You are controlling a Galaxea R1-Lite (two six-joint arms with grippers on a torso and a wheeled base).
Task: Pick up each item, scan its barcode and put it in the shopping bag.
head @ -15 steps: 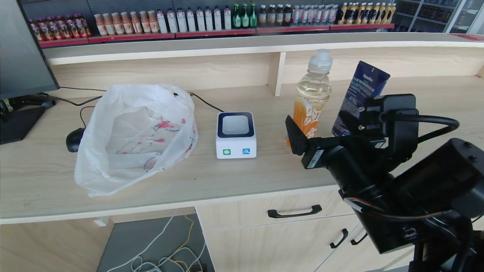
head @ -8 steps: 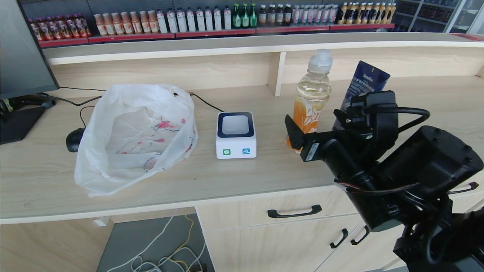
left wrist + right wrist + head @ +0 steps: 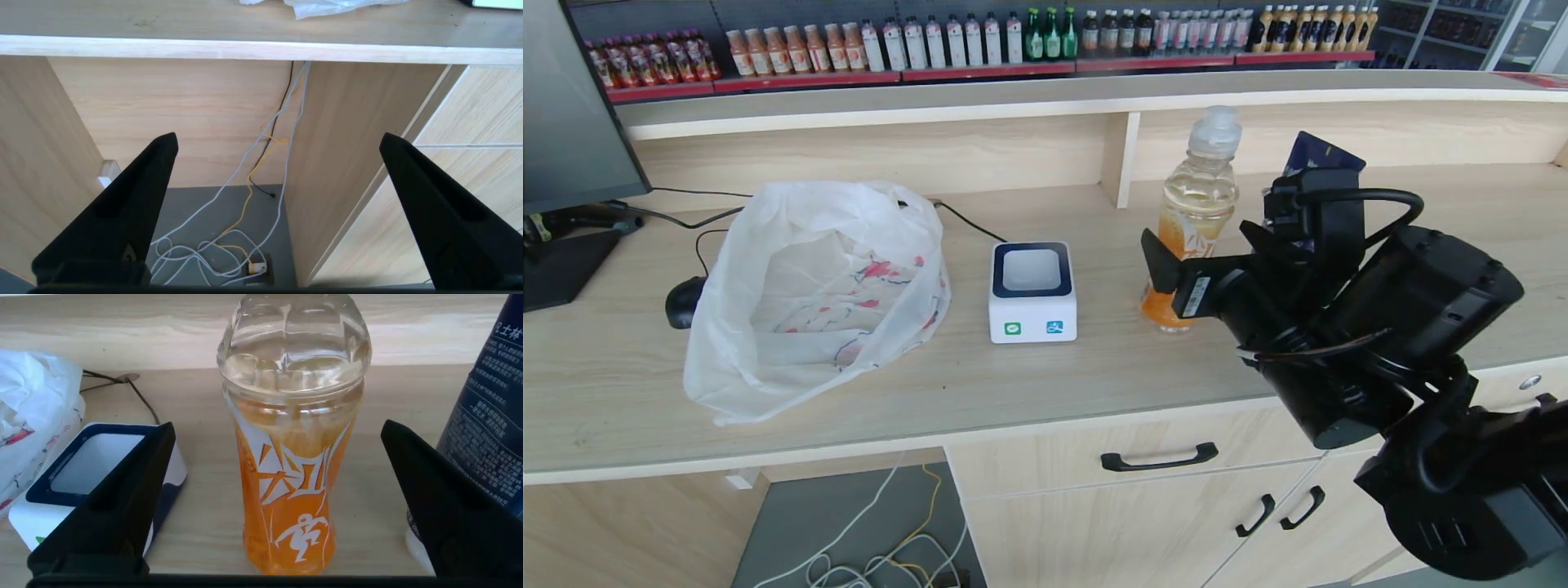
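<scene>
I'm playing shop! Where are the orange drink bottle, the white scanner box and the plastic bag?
Clear plastic orange-drink bottle (image 3: 292,498): right wrist view, on its orange label.
White square scanner box (image 3: 1031,272): head view, on its pale top window.
White plastic shopping bag (image 3: 809,282): head view, on its printed side.

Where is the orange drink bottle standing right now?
In the head view, the orange drink bottle stands upright on the right side of the counter, between the white scanner and the dark blue pouch.
</scene>
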